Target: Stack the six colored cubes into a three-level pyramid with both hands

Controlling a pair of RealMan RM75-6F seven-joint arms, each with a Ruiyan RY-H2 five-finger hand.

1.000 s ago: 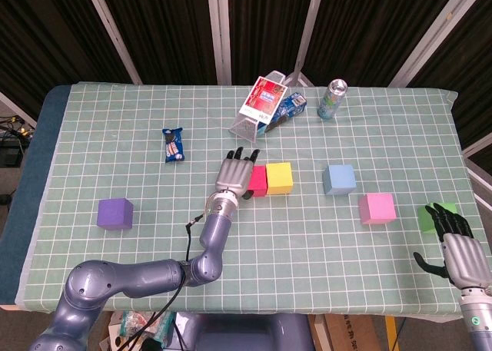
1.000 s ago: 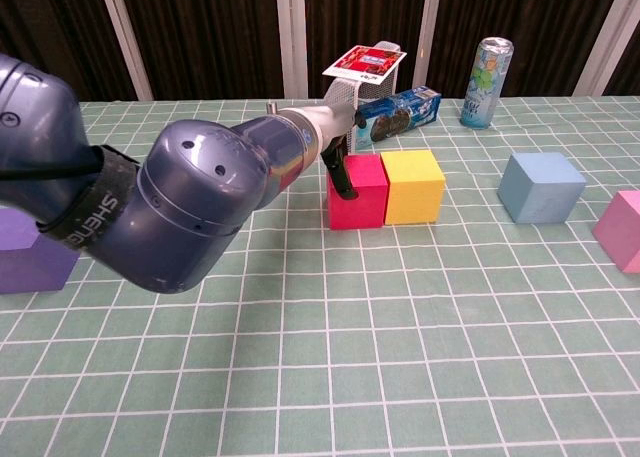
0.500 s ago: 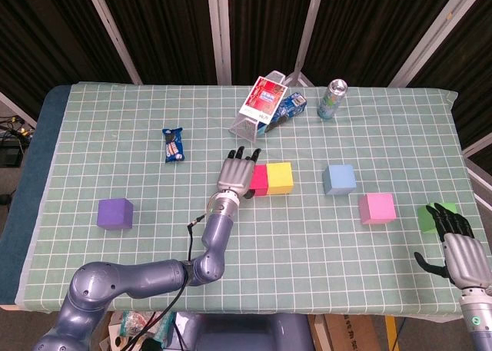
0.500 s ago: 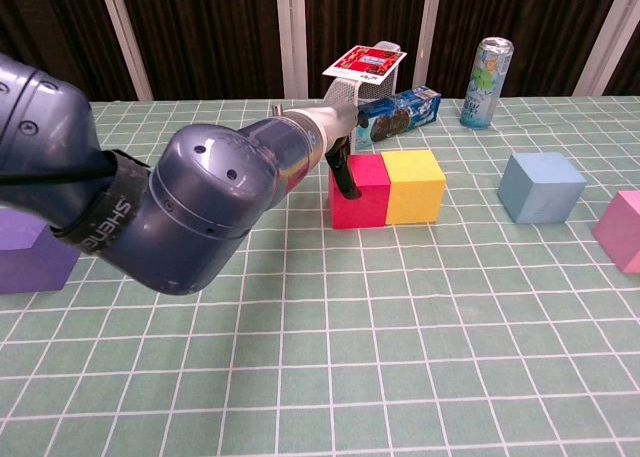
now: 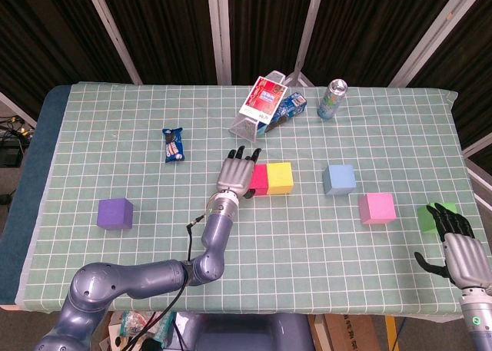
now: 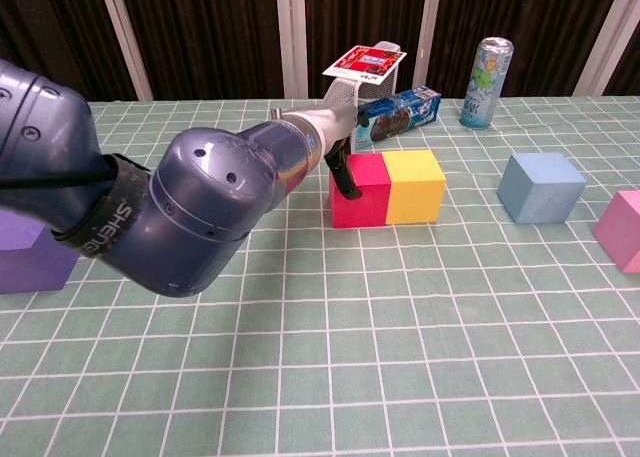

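A red cube [image 5: 258, 180] and a yellow cube [image 5: 279, 177] sit side by side and touching at mid-table. My left hand [image 5: 237, 170] lies flat with fingers stretched out, its thumb side against the red cube's left side, holding nothing. To the right stand a blue cube [image 5: 339, 179] and a pink cube [image 5: 377, 208]. A green cube [image 5: 430, 215] near the right edge is partly hidden by my right hand [image 5: 461, 251], which hovers open just in front of it. A purple cube [image 5: 115, 213] sits alone at the left.
A wire holder with a red-and-white card [image 5: 260, 105], a blue biscuit pack [image 5: 287, 109] and a drinks can [image 5: 333, 99] stand at the back. A small snack packet [image 5: 174, 144] lies at back left. My left arm [image 6: 190, 217] fills the chest view's left side.
My left forearm has shifted very slightly. The hand stays against the red cube, and the red and yellow cubes have moved very slightly right. The right hand is unchanged.
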